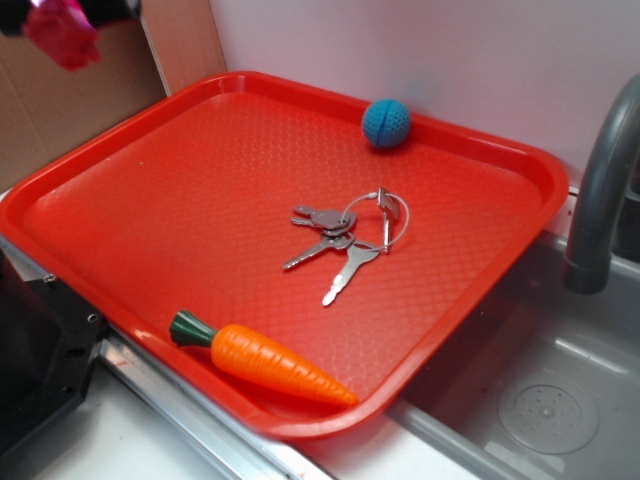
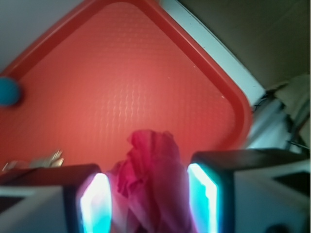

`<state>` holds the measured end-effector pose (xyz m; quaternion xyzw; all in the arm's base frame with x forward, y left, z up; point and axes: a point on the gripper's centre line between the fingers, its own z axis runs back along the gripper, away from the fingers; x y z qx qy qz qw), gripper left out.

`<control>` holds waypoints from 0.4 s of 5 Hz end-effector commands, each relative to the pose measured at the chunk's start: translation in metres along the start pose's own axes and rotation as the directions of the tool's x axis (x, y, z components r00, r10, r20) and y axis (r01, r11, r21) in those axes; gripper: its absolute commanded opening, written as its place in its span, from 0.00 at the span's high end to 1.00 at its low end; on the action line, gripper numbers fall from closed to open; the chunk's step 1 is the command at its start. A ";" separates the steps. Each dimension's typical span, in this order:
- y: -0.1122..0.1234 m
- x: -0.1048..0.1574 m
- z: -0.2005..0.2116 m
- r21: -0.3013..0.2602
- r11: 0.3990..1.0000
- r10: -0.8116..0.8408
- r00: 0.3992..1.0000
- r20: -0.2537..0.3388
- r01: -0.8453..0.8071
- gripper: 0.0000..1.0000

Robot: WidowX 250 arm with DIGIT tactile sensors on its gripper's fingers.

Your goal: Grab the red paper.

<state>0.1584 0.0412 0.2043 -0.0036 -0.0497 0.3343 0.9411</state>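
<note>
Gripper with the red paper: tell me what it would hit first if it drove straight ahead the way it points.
Judging by the wrist view, the gripper would likely meet bare floor of the red tray; depth is unclear.

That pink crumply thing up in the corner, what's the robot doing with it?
The robot has picked it up. Its gripper is closed on the red paper, pinching it between two fingers. In the exterior view the paper hangs high above the tray's far left corner, touching nothing below. Left on the tray are a blue ball at the back edge, keys in the middle and a toy carrot at the front.
</note>
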 end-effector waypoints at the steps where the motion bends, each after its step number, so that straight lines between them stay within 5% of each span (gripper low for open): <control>1: 0.005 -0.006 0.055 -0.027 0.993 -0.110 0.993 0.041 0.111 1.00; 2: 0.001 0.000 0.044 0.004 0.993 -0.116 0.992 0.043 0.116 1.00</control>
